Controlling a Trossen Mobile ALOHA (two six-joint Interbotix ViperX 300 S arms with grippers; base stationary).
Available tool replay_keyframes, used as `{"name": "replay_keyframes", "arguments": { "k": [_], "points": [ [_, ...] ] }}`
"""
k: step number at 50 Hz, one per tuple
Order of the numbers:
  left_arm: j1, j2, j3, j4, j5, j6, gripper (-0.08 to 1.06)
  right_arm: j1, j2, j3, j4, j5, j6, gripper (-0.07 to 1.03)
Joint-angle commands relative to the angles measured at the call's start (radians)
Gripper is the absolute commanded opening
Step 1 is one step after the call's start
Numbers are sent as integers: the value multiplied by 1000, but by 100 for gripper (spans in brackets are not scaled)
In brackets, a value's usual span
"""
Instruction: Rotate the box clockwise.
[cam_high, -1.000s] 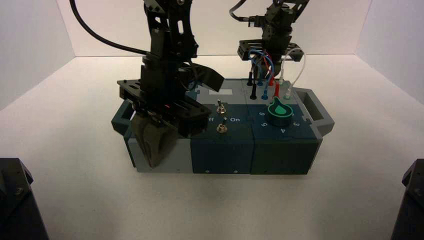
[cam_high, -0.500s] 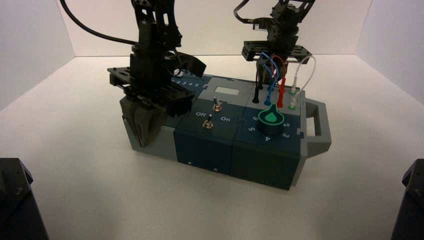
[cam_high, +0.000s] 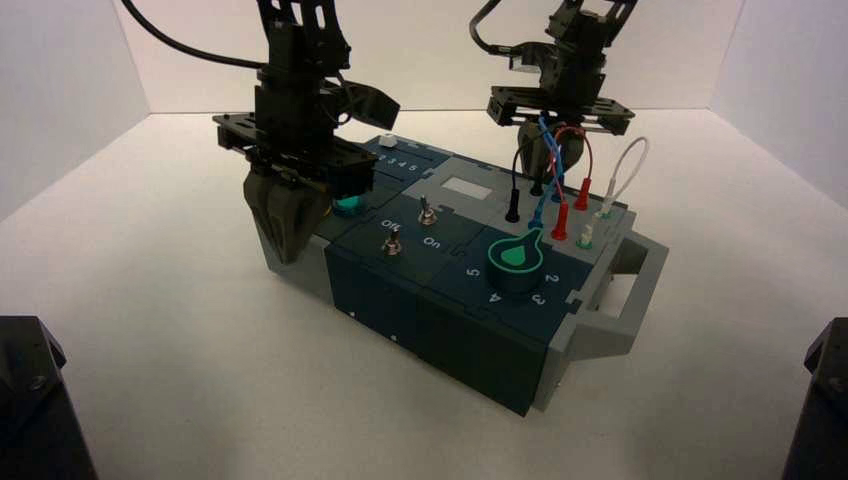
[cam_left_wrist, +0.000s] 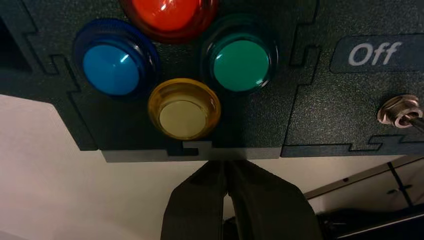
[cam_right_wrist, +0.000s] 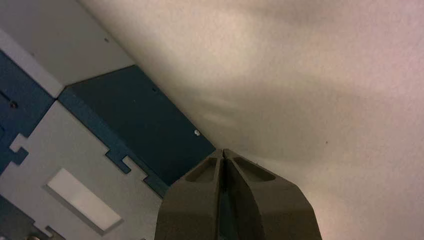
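Observation:
The box (cam_high: 470, 330), dark teal and grey, lies at an angle with its right handle end (cam_high: 625, 305) nearer the front. My left gripper (cam_high: 285, 242) is shut and empty, its tips against the box's front edge at the left end, just below the yellow button (cam_left_wrist: 183, 109) in the left wrist view (cam_left_wrist: 227, 165). Blue (cam_left_wrist: 112, 62), red (cam_left_wrist: 170, 12) and green (cam_left_wrist: 241, 59) buttons sit beside it. My right gripper (cam_high: 553, 160) is shut and empty, at the box's back side behind the plugged-in wires (cam_high: 560, 190); its tips (cam_right_wrist: 222, 152) touch the dark blue back panel (cam_right_wrist: 135, 120).
The green dial (cam_high: 517, 260) and two toggle switches (cam_high: 392, 243) sit on the box's top, one (cam_left_wrist: 400, 111) next to the "Off" lettering (cam_left_wrist: 375, 52). Dark arm bases stand at the front corners (cam_high: 30, 400) (cam_high: 820, 400). White walls close in the table on three sides.
The box has turned clockwise: its right end swung toward the front, its left end toward the back. My left gripper moved back with it, my right gripper moved forward and right.

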Motion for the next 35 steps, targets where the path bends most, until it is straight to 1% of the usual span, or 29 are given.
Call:
{"name": "replay_keyframes", "arguments": {
  "k": [1,12,22,24,35],
  "points": [
    [21,-25,-69,8,-29,5,-3,75,-31,34,32,25,2,-2],
    [46,-15,-101,8,-31,26,-3,97,-67,74,58,31,3,-2],
    [57,6,-135,15,-37,40,-3,127,-114,106,89,34,5,-2],
    [57,14,-140,20,-41,41,-3,130,-120,110,92,34,3,-2],
    [58,37,-155,28,-54,41,-3,146,-149,138,109,34,5,-2]
  ]
}}
